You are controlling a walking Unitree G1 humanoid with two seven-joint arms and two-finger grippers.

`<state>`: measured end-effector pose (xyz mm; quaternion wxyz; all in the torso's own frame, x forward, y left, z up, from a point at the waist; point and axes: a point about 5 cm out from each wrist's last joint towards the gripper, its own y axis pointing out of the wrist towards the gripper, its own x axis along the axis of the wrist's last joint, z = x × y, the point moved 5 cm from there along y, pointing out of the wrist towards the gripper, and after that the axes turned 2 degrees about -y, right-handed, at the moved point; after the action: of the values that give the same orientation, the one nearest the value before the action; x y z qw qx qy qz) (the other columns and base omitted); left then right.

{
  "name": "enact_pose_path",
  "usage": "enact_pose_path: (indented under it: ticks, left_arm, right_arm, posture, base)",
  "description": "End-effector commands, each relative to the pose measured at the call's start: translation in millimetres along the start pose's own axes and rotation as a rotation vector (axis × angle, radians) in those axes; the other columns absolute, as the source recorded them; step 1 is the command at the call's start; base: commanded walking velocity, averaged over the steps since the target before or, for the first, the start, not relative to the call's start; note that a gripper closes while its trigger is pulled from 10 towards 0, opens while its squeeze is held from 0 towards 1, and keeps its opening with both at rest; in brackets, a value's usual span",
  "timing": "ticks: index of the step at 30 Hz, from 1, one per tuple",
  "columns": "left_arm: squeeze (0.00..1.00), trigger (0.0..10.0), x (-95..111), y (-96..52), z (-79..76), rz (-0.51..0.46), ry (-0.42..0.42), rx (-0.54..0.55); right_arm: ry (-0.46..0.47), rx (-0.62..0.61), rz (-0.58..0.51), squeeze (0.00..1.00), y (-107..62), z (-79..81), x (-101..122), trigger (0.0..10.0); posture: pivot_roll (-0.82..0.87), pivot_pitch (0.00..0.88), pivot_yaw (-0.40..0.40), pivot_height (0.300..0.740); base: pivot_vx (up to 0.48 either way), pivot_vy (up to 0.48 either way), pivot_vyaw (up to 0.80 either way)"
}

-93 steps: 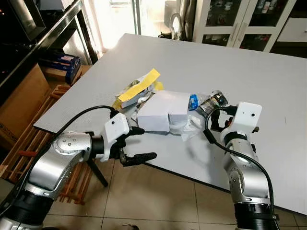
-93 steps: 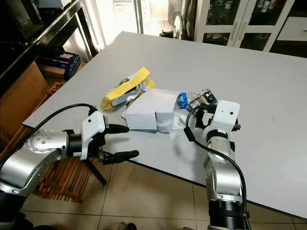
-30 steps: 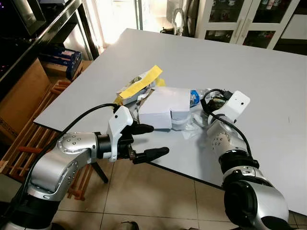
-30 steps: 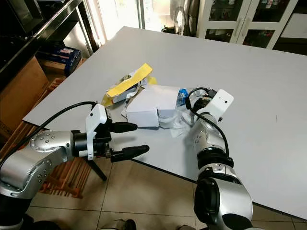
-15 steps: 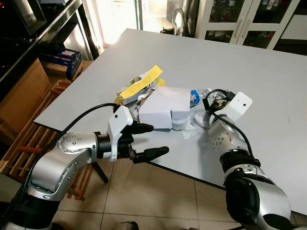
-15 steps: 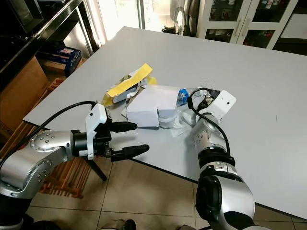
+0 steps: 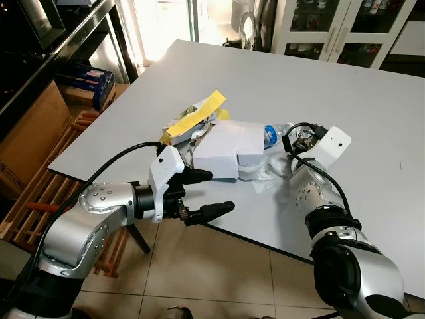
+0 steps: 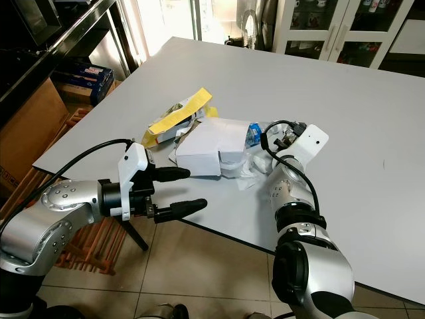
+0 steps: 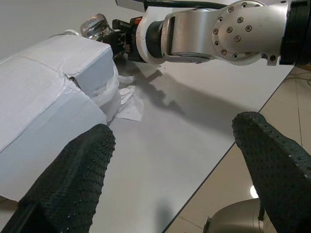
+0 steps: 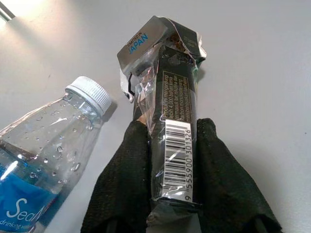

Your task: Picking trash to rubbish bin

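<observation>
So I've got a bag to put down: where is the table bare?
The table is bare across its far half toward the cabinets and along its right side. It is crowded near the front left edge, around the white box, yellow packet and bottle.

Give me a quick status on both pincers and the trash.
Right pincer shut on snack wrapper. Left pincer open beside white box. Water bottle lies alongside the wrapper.

Likely home dining room, glass-fronted cabinets (image 7: 345,30), table (image 7: 372,100)
</observation>
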<state>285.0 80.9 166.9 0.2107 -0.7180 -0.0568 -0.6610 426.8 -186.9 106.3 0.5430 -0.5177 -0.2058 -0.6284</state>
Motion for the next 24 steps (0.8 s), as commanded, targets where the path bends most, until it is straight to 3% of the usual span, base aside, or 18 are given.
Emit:
enact_pose_path:
  ticks: [1,9,10,12,13,18,24]
  left_arm:
    - [0.00,10.0,2,0.7,1.5,0.006,0.021,0.009]
    - [0.00,10.0,3,1.5,3.5,-0.001,0.027,0.016]
    - [0.00,10.0,3,1.8,3.6,-0.002,0.028,0.016]
    - [0.00,10.0,3,2.3,3.9,-0.004,0.028,0.017]
    - [0.00,10.0,3,2.5,4.0,-0.004,0.029,0.017]
    - [0.00,10.0,4,3.6,4.2,-0.007,0.031,0.017]
    - [0.00,10.0,4,4.9,5.9,-0.014,0.044,0.027]
  right_arm:
    - [-0.018,-0.008,0.027,0.00,-0.7,-1.4,-8,0.0]
    - [-0.130,0.040,-0.079,0.00,-2.8,11.3,9,0.0]
    - [-0.146,0.045,-0.093,0.00,-3.2,12.6,12,1.6]
    - [-0.177,0.051,-0.119,0.00,-4.0,15.1,16,8.6]
    - [-0.190,0.055,-0.130,0.00,-4.5,16.3,17,10.0]
    - [-0.239,0.076,-0.172,0.00,-6.4,21.6,23,10.0]
    - [-0.360,0.132,-0.293,0.00,-14.3,37.9,37,10.0]
  posture:
    - [0.09,0.119,0.044,0.740]
    - [0.08,0.112,0.043,0.740]
    - [0.08,0.112,0.043,0.740]
    - [0.08,0.112,0.043,0.740]
    - [0.08,0.112,0.043,0.740]
    - [0.08,0.111,0.041,0.740]
    - [0.08,0.107,0.039,0.740]
  base:
    - [0.000,0.000,0.00]
    - [0.000,0.000,0.00]
    - [0.000,0.000,0.00]
    - [0.000,0.000,0.00]
    - [0.000,0.000,0.00]
    - [0.000,0.000,0.00]
    - [0.000,0.000,0.00]
